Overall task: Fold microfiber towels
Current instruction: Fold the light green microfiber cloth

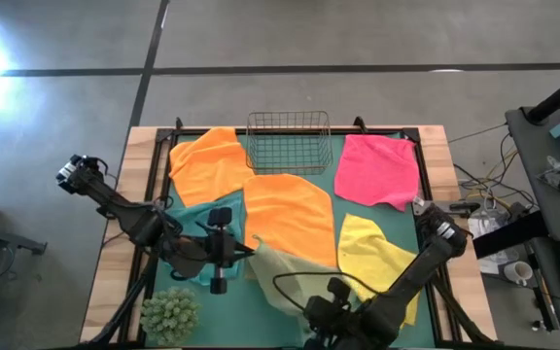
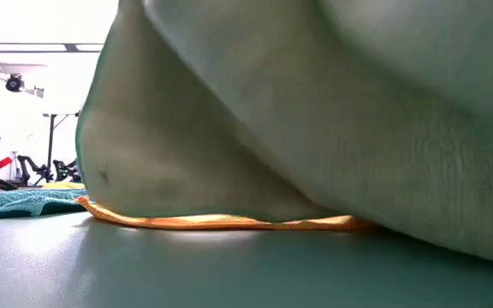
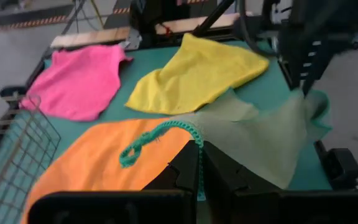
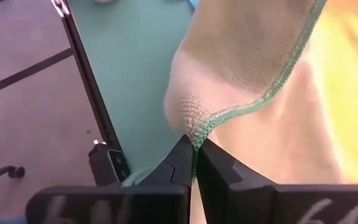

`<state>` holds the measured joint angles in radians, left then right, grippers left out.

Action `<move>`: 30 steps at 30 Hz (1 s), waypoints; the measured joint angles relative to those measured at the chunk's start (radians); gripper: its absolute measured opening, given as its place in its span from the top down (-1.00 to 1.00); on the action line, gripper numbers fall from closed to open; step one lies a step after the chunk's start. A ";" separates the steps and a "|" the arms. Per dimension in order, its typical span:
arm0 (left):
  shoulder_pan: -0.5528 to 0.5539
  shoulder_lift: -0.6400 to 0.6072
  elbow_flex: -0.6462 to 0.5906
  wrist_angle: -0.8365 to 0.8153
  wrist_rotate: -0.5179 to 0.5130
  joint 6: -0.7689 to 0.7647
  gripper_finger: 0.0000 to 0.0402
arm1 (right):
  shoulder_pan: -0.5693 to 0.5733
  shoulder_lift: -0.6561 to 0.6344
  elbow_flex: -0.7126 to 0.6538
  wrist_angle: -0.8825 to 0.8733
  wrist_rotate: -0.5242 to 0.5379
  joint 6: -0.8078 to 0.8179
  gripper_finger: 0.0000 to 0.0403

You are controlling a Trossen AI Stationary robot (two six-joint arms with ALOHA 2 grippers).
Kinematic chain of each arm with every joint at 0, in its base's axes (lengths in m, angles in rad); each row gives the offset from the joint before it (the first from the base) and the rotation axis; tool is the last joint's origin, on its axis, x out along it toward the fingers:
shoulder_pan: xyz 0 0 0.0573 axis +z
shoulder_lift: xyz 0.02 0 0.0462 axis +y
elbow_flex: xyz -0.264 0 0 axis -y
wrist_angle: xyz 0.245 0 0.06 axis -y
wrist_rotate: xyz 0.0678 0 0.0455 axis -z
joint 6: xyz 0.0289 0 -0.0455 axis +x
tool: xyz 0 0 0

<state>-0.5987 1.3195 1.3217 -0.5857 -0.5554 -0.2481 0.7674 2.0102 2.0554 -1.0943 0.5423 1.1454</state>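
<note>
Both grippers, left (image 3: 199, 163) and right (image 4: 194, 155), clench the olive towel's (image 1: 290, 277) hem (beside the orange towel (image 1: 290, 216)), lifting it; spreading likely follows.

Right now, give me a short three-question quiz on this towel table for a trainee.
1. True or false: both grippers pinch the pale olive-green towel.
2. Which towel lies nearest the wire basket's right side? A pink B teal C yellow
3. Fill in: the green spiky plant ball sits near the ___ arm.

Key: 1 true: left gripper and right gripper are shut on its edge. 2 A, pink towel. 3 left.
</note>
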 joint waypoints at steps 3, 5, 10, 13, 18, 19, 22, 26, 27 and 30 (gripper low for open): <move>-0.013 -0.005 0.031 0.002 -0.014 0.050 1.00 | 0.005 0.000 0.083 -0.105 0.000 0.000 0.96; -0.019 -0.011 0.051 0.000 -0.023 0.083 1.00 | 0.010 0.000 0.125 -0.158 -0.003 0.000 0.96; -0.023 -0.034 0.096 0.000 -0.029 0.144 1.00 | 0.031 0.000 0.217 -0.290 -0.037 -0.003 0.96; -0.024 -0.047 0.109 0.000 -0.031 0.183 1.00 | 0.042 0.000 0.271 -0.379 -0.045 0.000 0.96; -0.024 -0.053 0.124 0.000 -0.032 0.228 1.00 | 0.053 -0.037 0.292 -0.474 -0.063 -0.016 0.96; -0.024 -0.053 0.126 0.000 -0.033 0.232 1.00 | 0.053 -0.049 0.292 -0.482 -0.062 -0.017 0.96; -0.024 -0.052 0.128 -0.002 -0.033 0.233 1.00 | 0.053 -0.094 0.292 -0.476 -0.048 -0.072 0.96; -0.025 -0.052 0.129 -0.008 -0.049 0.236 1.00 | 0.050 -0.154 0.292 -0.478 -0.045 -0.160 0.96; -0.025 -0.054 0.129 -0.013 -0.049 0.236 1.00 | 0.050 -0.166 0.292 -0.478 -0.045 -0.186 0.96; -0.026 -0.059 0.129 -0.029 -0.051 0.230 1.00 | 0.045 -0.213 0.292 -0.478 -0.053 -0.244 0.96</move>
<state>-0.6244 1.2606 1.4506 -0.6150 -0.6067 -0.0177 0.8126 1.7977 2.3474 -1.5720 0.4891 0.9012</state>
